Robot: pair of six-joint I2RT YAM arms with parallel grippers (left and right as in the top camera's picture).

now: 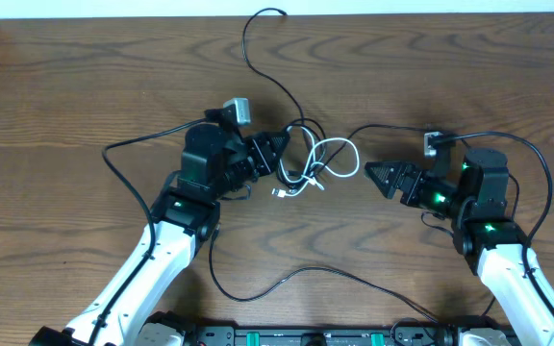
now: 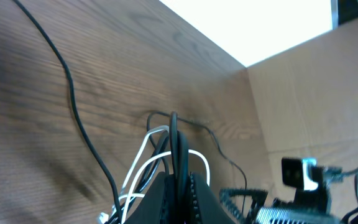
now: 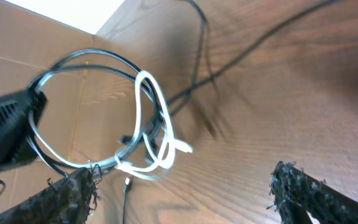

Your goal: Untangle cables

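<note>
cables [image 1: 314, 163]: tangle is being gripped at mid-table by the left gripper [image 1: 279, 154], clamped onto a black strand | right gripper [image 1: 375, 175]: is being held spread, empty, near but apart | white loop [image 1: 354, 157]: is being faced straight on by the right fingertips

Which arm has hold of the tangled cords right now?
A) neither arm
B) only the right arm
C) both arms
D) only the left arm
D: the left gripper is shut on the cables, with a black cord pinched between its fingers in the left wrist view, while the right gripper stands open and apart from them.
</note>
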